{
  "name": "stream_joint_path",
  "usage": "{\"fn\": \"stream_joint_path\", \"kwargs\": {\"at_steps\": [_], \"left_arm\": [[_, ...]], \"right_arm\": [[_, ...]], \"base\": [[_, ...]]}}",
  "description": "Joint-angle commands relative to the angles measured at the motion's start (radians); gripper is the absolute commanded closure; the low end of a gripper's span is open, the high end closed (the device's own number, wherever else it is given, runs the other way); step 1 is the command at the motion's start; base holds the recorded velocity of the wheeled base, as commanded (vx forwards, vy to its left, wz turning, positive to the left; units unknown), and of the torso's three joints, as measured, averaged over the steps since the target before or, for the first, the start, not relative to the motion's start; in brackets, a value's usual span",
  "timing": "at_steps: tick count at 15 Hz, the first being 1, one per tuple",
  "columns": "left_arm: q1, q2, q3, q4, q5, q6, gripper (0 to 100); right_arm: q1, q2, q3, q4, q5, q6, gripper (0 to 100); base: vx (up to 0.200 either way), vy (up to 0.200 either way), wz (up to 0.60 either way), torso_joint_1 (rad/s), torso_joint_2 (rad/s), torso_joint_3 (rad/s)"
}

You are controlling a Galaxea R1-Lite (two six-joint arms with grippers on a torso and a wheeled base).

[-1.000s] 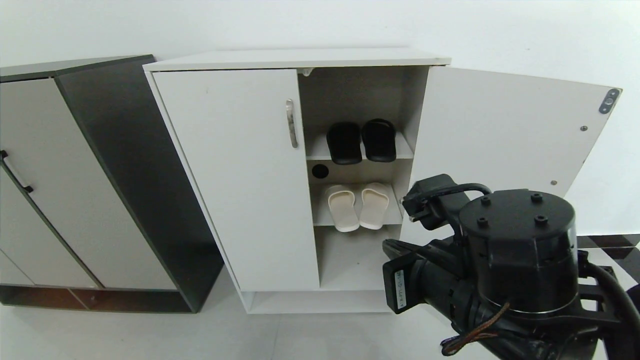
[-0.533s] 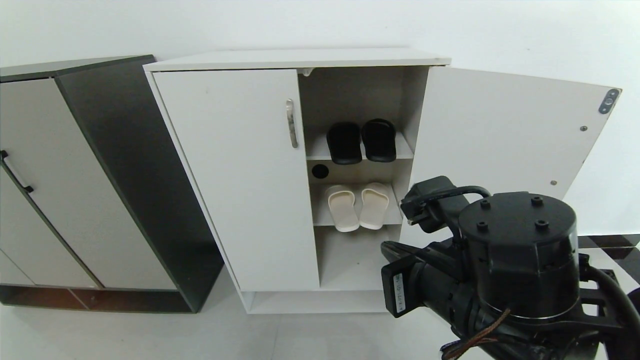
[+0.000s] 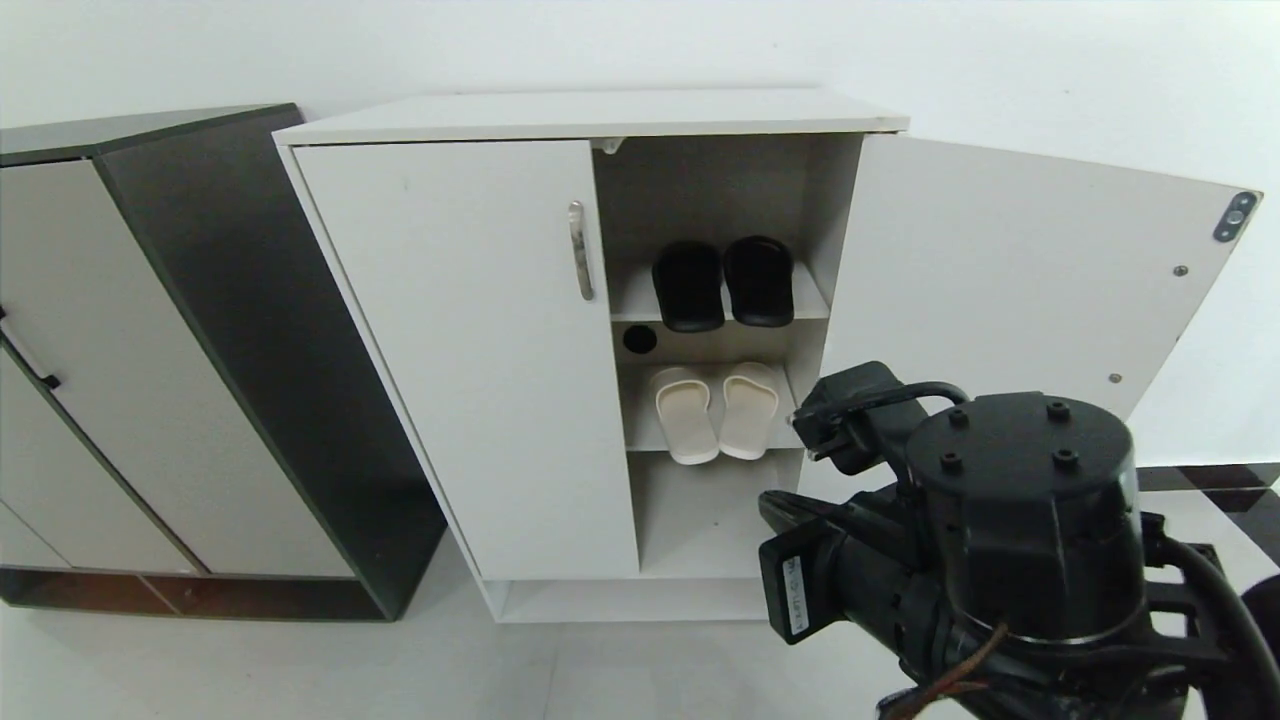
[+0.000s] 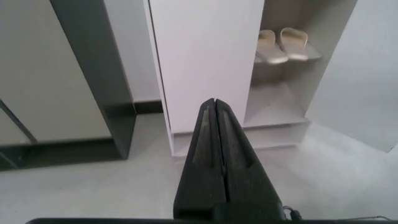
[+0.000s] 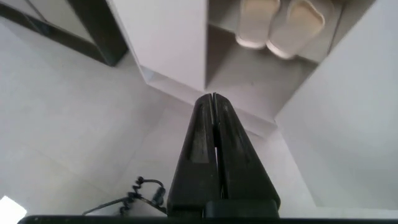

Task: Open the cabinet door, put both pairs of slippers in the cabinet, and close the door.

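head: framing shifted slightly vs 1 s ago, so the camera moved, not the cabinet. black slippers on upper shelf, white slippers on the shelf below, right door wide open.
left wrist: left gripper closed tight, empty.
right wrist: right gripper closed tight, empty, facing the open bay.
task: judging only the door close is left.

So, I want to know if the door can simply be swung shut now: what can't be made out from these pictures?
- Open door: its outer face and handle face away in the head view.
- Its lower corner: head view, behind the right arm.
- Space behind the closed left door: hidden in head and left wrist views.
- White slippers: far ends cut by the right wrist view's edge.
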Motion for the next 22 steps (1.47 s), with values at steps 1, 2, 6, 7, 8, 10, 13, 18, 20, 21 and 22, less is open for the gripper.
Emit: {"fn": "stream_joint_path", "kwargs": {"at_steps": [1, 2, 6, 7, 8, 10, 13, 18, 20, 21, 22], "left_arm": [[-0.001, 0.001, 0.000, -0.001, 0.000, 0.001, 100], [-0.001, 0.001, 0.000, -0.001, 0.000, 0.001, 100], [-0.001, 0.001, 0.000, -0.001, 0.000, 0.001, 100], [-0.001, 0.001, 0.000, -0.001, 0.000, 0.001, 100], [-0.001, 0.001, 0.000, -0.001, 0.000, 0.001, 100], [-0.001, 0.001, 0.000, -0.001, 0.000, 0.001, 100], [-0.001, 0.001, 0.000, -0.001, 0.000, 0.001, 100], [-0.001, 0.001, 0.000, -0.001, 0.000, 0.001, 100], [-0.001, 0.001, 0.000, -0.001, 0.000, 0.001, 100], [-0.001, 0.001, 0.000, -0.001, 0.000, 0.001, 100], [-0.001, 0.001, 0.000, -0.001, 0.000, 0.001, 100]], "right_arm": [[-0.001, 0.003, -0.001, -0.003, 0.000, 0.000, 100], [-0.001, 0.004, -0.001, -0.003, 0.000, 0.000, 100], [-0.009, 0.015, -0.001, -0.005, 0.000, 0.000, 100], [-0.009, 0.013, -0.001, -0.005, 0.000, 0.000, 100], [-0.009, 0.013, -0.001, -0.005, 0.000, 0.000, 100], [-0.009, 0.015, 0.001, -0.005, 0.000, 0.000, 100], [-0.012, 0.013, 0.005, -0.005, 0.000, 0.000, 100], [-0.012, 0.013, 0.005, -0.005, 0.000, 0.000, 100], [-0.012, 0.013, 0.005, -0.005, 0.000, 0.000, 100], [-0.012, 0.013, 0.005, -0.005, 0.000, 0.000, 100], [-0.012, 0.013, 0.005, -0.005, 0.000, 0.000, 100]], "base": [[0.000, 0.000, 0.00, 0.061, -0.46, -0.369], [0.000, 0.000, 0.00, 0.056, -0.57, -0.373], [0.000, 0.000, 0.00, 0.091, -0.49, -0.350], [0.000, 0.000, 0.00, 0.134, -0.46, -0.330], [0.000, 0.000, 0.00, 0.139, -0.47, -0.325], [0.000, 0.000, 0.00, 0.141, -0.48, -0.330], [0.000, 0.000, 0.00, 0.163, -0.48, -0.317], [0.000, 0.000, 0.00, 0.194, -0.49, -0.312], [0.000, 0.000, 0.00, 0.212, -0.52, -0.322], [0.000, 0.000, 0.00, 0.222, -0.53, -0.310], [0.000, 0.000, 0.00, 0.237, -0.53, -0.315]]}}
